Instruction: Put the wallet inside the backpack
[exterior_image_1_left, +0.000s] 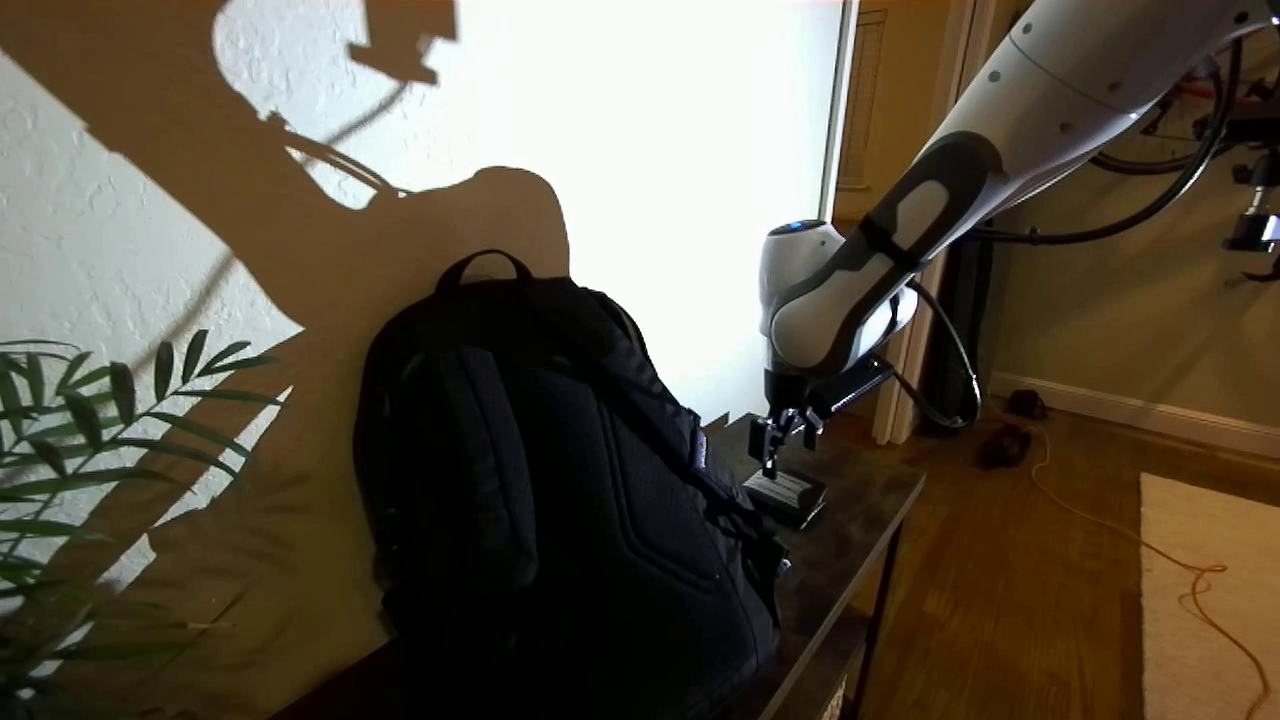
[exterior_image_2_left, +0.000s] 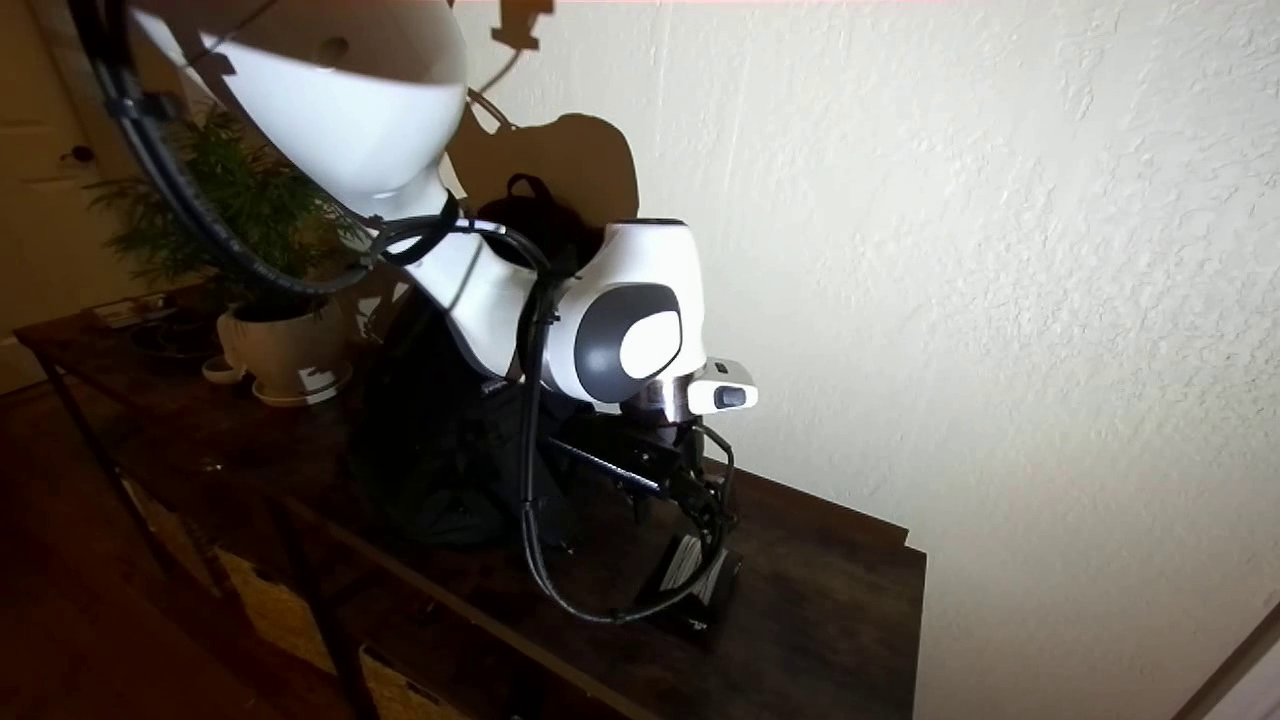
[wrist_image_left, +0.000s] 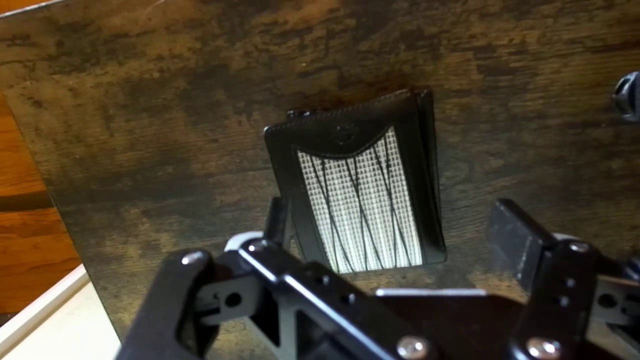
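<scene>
The wallet (wrist_image_left: 361, 210), black with a woven grey face, lies flat on the dark wooden table; it also shows in both exterior views. My gripper (wrist_image_left: 390, 201) is open above it, pointing down, with the wallet's lower part between the two spread fingers in the wrist view. The left finger (wrist_image_left: 276, 220) overlaps the wallet's left edge there, while the right finger (wrist_image_left: 520, 240) stands well apart from it. Contact cannot be made out. The black backpack (exterior_image_1_left: 560, 500) stands upright against the wall beside the wallet, straps facing outward. Whether its opening is unzipped does not show.
The table's edge (exterior_image_1_left: 850, 610) runs close to the wallet. A potted plant (exterior_image_2_left: 290, 340) stands on the table beyond the backpack. The wall (exterior_image_2_left: 950, 250) rises directly behind. A loose arm cable (exterior_image_2_left: 530, 520) hangs down to wallet level.
</scene>
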